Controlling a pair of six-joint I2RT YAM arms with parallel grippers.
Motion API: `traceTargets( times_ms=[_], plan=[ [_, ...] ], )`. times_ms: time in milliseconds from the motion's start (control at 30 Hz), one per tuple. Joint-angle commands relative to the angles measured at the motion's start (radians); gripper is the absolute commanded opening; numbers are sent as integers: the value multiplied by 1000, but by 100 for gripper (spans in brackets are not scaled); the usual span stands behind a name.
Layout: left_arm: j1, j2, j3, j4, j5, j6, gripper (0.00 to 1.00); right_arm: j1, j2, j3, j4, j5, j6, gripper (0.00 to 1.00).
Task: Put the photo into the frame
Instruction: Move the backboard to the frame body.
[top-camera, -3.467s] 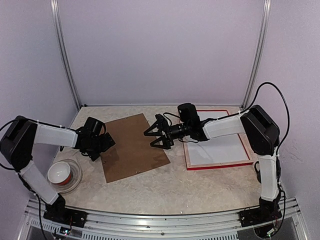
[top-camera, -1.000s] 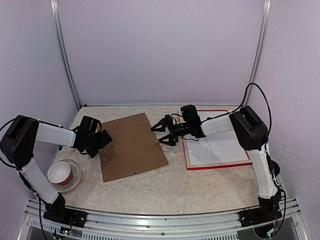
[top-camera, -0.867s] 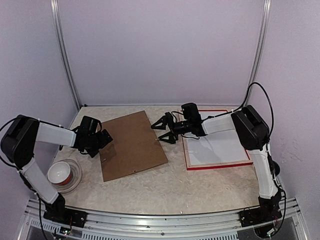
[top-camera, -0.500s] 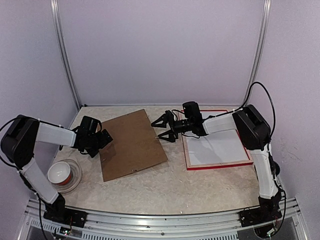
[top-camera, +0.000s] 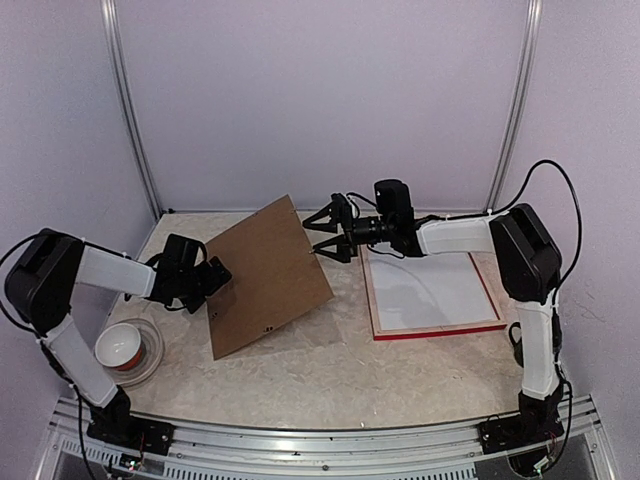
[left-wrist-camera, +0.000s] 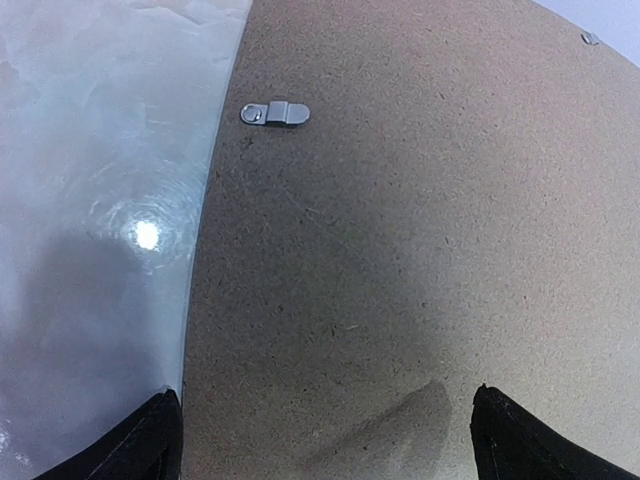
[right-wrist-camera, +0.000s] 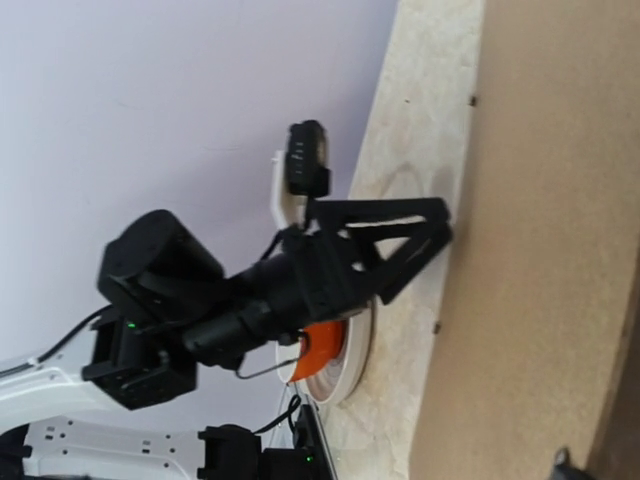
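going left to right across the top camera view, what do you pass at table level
bowl → left gripper → tilted brown backing board → right gripper → the frame

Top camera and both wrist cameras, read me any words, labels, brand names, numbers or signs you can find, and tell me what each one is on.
There is no readable text in any view.
The brown backing board is plain, with no print.
The metal clip on it shows no marking.
The frame shows no label.
The orange and white cup is too small to show any marking.
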Motion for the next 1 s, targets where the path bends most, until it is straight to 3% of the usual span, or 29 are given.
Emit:
traceTargets(
  times_ms=[0,300,600,733,967],
  plan=[
    [-86,74,-4,-6,136,-12,99,14,-83,-44,-15,-23,-48,99],
    [-236,227,206,26,165,6,99,-58,-255,-299,-54,19,-127,99],
    [-388,437,446,48,218,-40,99,-223,-431,-537,-174,78,-258,99],
    [-403,507,463,75,246,-79,99,-292,-445,-604,-224,112,-324,99],
    [-403,543,449,100,273,-95,99,-323,-389,-574,-356,219,-432,99]
  ],
)
